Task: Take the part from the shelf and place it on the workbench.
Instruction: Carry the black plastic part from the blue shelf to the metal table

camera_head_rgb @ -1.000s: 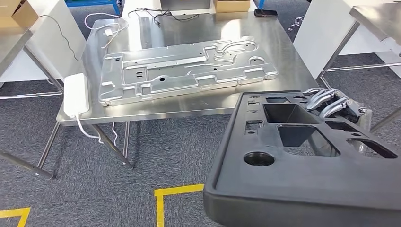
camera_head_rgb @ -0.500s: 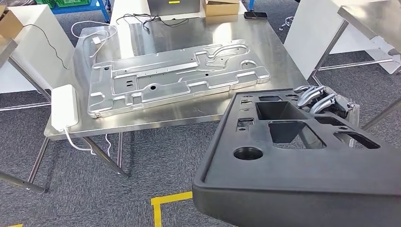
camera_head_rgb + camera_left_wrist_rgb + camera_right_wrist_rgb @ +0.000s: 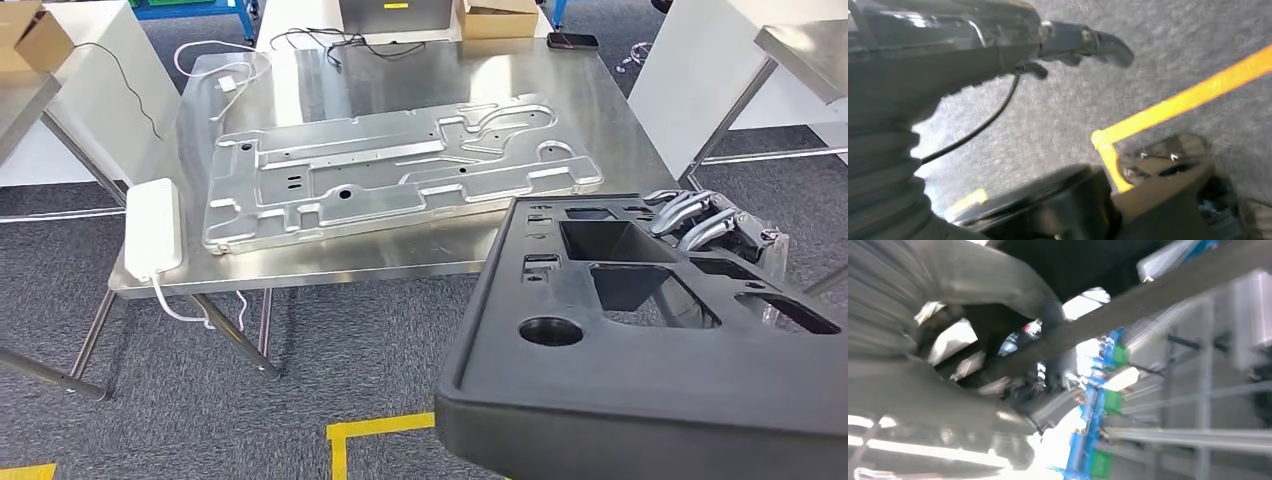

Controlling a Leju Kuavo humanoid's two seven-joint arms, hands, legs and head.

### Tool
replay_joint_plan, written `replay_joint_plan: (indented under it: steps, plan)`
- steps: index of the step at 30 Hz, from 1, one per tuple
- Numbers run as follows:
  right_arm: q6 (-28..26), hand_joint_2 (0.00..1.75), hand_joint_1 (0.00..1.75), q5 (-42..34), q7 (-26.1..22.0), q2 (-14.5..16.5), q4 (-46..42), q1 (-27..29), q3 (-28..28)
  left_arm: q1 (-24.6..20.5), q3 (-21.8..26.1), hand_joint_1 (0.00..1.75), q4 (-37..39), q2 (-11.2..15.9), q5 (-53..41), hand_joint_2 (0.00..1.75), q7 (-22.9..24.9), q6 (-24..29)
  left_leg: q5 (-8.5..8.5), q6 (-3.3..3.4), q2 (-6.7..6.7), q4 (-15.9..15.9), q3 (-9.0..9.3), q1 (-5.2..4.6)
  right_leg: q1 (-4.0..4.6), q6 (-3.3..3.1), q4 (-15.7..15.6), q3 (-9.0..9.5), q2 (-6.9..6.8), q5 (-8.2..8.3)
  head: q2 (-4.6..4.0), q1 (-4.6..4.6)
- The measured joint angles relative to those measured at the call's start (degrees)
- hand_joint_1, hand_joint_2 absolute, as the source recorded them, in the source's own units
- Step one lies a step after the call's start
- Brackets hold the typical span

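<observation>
The black part (image 3: 650,360), a large moulded panel with recesses and a round hole, hangs over the carpet just short of the workbench (image 3: 400,255). The right hand (image 3: 700,222) grips its far edge, silver fingers (image 3: 690,210) curled over the rim. The left hand (image 3: 1073,45) hangs above the floor, fingers loosely apart, holding nothing. A stamped metal panel (image 3: 400,165) lies flat on the workbench.

Black moulded part (image 3: 640,360) with cutouts, level, short of steel workbench (image 3: 420,95)
</observation>
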Motion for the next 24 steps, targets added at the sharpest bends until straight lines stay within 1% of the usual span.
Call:
replay_joint_plan:
  steps: [2,3,4,5,7,8,9,10,12,13,14,16,18,19,20,21,22,23,24]
  plan:
    - [0.0,1.75,1.75,0.0,0.0,0.0,0.0,0.1,0.0,0.0,0.0,0.00,0.0,0.0,0.0,1.75,0.0,0.0,-0.33,-0.32,0.08,-0.2,0.26,0.02,-0.11,-0.66,-0.3,0.40,0.06,-0.49,0.00,-0.42]
    - [0.0,1.75,1.75,0.0,0.0,0.0,0.0,0.0,0.0,-0.1,0.0,0.00,0.0,0.0,0.0,1.75,0.0,0.0,-0.77,-0.54,0.13,0.4,0.15,0.04,-0.20,-1.03,-0.3,0.67,0.04,-0.73,0.00,-0.69]
    - [0.0,1.75,1.75,0.0,0.0,0.0,0.0,0.0,0.0,-0.1,0.0,0.00,-0.1,0.0,0.0,1.75,0.0,0.0,-1.67,-0.78,0.17,2.2,-0.67,0.09,-0.33,-1.39,-0.4,1.00,-0.03,-0.96,0.00,-0.99]
    - [0.0,1.75,1.75,0.0,0.0,0.0,0.0,0.0,0.0,-0.2,0.0,0.00,-0.1,0.0,0.0,1.75,0.0,0.0,-3.02,-0.97,0.21,5.6,-2.37,0.16,-0.43,-1.68,-0.5,1.31,-0.13,-1.22,0.00,-1.25]
    - [0.0,1.75,1.75,0.0,0.0,0.0,0.0,0.0,0.0,-0.6,0.1,0.00,-0.1,0.0,0.1,1.75,-0.1,0.0,-5.92,-1.24,0.24,14.6,-7.54,0.25,-0.43,-2.01,-0.5,1.83,-0.34,-1.76,0.00,-1.67]
    - [0.0,1.75,1.75,0.0,0.0,0.0,0.0,0.0,0.0,-0.9,0.1,0.00,-0.1,0.0,0.1,1.75,-0.2,0.1,-6.40,-1.29,0.24,17.8,-9.61,0.29,-0.43,-2.03,-0.5,2.16,-0.39,-2.05,0.00,-1.73]
    - [0.0,1.75,1.75,0.0,0.0,0.0,0.0,0.0,0.0,-1.1,0.1,0.00,-0.1,0.0,0.1,1.75,-0.2,0.1,-5.66,-1.30,0.25,18.9,-10.62,0.32,-0.43,-2.00,-0.5,2.61,-0.39,-2.37,0.00,-1.76]
    - [0.0,1.75,1.75,0.0,0.0,0.0,0.0,0.0,0.0,-1.2,0.2,0.00,-0.1,0.0,0.1,1.75,-0.2,0.1,-3.67,-1.25,0.27,17.4,-10.43,0.36,-0.45,-1.93,-0.5,3.18,-0.31,-2.72,0.00,-1.81]
    - [0.0,1.75,1.75,0.0,0.0,0.0,0.0,-0.1,0.0,-1.0,0.2,0.00,-0.1,0.0,0.0,1.75,-0.1,0.0,1.89,-1.00,0.31,9.7,-7.85,0.34,-0.56,-1.59,-0.6,4.30,-0.10,-3.47,0.00,-1.90]
    - [0.0,1.75,1.75,0.0,0.0,0.0,0.0,-0.1,0.0,-0.8,0.2,0.00,-0.1,0.0,0.0,1.75,0.0,0.0,3.75,-0.82,0.32,6.1,-6.59,0.17,-0.55,-1.30,-0.7,4.63,0.02,-3.78,0.00,-1.95]
    - [0.0,1.75,1.75,0.0,0.0,0.0,0.0,-0.1,0.0,-0.7,0.2,0.00,-0.1,0.0,0.0,1.75,0.0,0.0,4.44,-0.64,0.32,3.4,-5.66,-0.01,-0.53,-0.99,-0.8,4.71,0.08,-3.99,0.00,-2.03]
    - [0.0,1.75,1.75,0.0,0.0,0.0,0.0,-0.1,0.0,-0.6,0.2,0.00,-0.1,0.0,0.0,1.75,0.0,0.0,3.82,-0.31,0.21,1.7,-5.14,-0.40,-0.47,-0.36,-1.1,4.65,0.07,-4.12,0.00,-2.16]
    - [0.0,1.75,1.75,0.0,0.0,0.0,-0.1,-0.2,0.0,-0.6,0.2,0.00,-0.1,0.0,0.0,1.75,0.0,0.0,3.58,0.15,0.05,0.8,-4.53,-0.13,-0.39,0.23,-1.2,4.71,-0.04,-4.49,0.00,-2.13]
    - [0.0,1.75,1.75,0.0,0.0,0.0,-0.1,-0.3,0.0,-0.5,0.2,0.00,-0.1,0.0,0.0,1.75,-0.1,0.0,3.54,0.46,0.06,0.4,-4.10,0.04,-0.28,0.39,0.0,4.24,-0.07,-5.15,0.00,-2.03]
    - [0.0,1.75,1.75,0.0,0.0,0.0,-0.1,-0.4,0.0,-0.5,0.2,0.00,-0.1,0.0,0.0,1.75,-0.1,0.0,3.47,0.75,0.11,0.1,-3.64,0.22,-0.13,0.45,2.5,2.99,-0.07,-6.26,0.00,-1.86]
    - [0.0,1.75,1.75,0.0,0.0,0.0,-0.1,-0.5,0.0,-0.4,0.2,0.00,-0.1,0.0,-0.1,1.75,-0.1,0.0,3.27,0.98,0.19,0.0,-3.35,0.19,-0.07,0.43,6.3,0.86,-0.08,-7.66,0.00,-1.62]
    - [0.0,1.75,1.75,0.0,0.0,0.0,-0.1,-0.4,0.0,-0.3,0.2,0.00,-0.1,0.0,-0.1,1.75,-0.1,0.0,3.03,1.17,0.25,0.0,-3.16,0.19,-0.01,0.41,10.6,-1.88,-0.07,-8.99,0.00,-1.41]
    - [0.0,1.75,1.75,0.0,0.0,0.0,-0.1,-0.3,0.0,-0.3,0.2,0.00,-0.1,0.0,-0.1,1.75,-0.1,0.0,2.76,1.25,0.26,0.0,-2.93,0.18,0.00,0.46,14.2,-4.42,-0.07,-9.66,0.00,-1.19]
    - [0.0,1.75,1.75,0.0,0.0,0.0,-0.1,-0.2,0.0,-0.2,0.2,0.00,-0.1,0.0,-0.1,1.75,-0.1,0.0,2.42,1.28,0.23,0.0,-2.57,0.18,-0.01,0.51,16.0,-6.14,-0.08,-9.23,0.00,-0.99]
